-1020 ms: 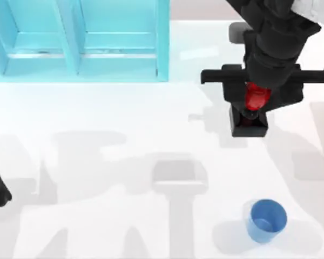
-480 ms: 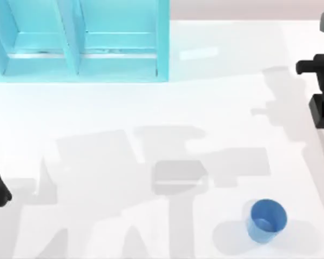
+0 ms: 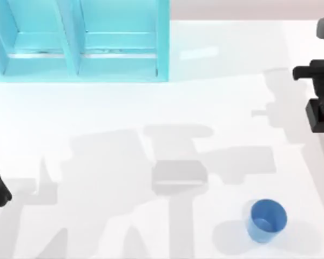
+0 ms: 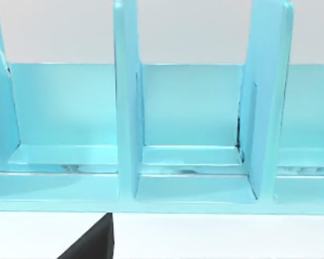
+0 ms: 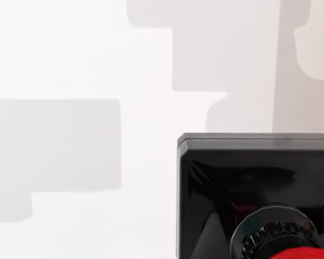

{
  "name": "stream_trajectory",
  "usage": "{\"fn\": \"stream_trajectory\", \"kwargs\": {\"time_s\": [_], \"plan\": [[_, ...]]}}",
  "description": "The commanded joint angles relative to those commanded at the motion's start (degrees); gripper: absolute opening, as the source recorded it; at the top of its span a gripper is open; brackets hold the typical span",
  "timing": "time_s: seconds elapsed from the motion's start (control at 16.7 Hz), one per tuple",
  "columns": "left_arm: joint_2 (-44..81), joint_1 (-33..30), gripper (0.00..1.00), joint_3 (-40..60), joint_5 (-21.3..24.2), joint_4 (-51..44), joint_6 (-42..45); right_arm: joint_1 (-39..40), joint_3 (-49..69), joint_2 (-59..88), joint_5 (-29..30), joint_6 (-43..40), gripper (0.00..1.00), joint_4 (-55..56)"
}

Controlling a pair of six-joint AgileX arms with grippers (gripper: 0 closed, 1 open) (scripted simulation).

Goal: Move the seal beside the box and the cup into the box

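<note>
seal at right table edge; cup well apart

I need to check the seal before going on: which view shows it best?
The right wrist view: the seal shows its black base and red knob close up. The top view has the seal cut by its right edge.

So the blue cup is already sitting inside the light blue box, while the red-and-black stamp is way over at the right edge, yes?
Not quite. The top view shows the blue cup standing on the bare white table near the front, well apart from the light blue box. The stamp is indeed at the right edge, under the right gripper.
</note>
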Motion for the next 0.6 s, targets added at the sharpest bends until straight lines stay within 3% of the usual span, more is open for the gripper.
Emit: {"fn": "stream_trajectory", "kwargs": {"time_s": [0.3,0.6], "plan": [[0.00,0.00,1.00,0.00,0.00,0.00,0.00,-0.15,-7.13,1.83,-0.14,-0.08,0.00,9.21],[0.00,0.00,1.00,0.00,0.00,0.00,0.00,-0.15,-8.17,2.14,-0.09,-0.13,0.00,10.38]]}}
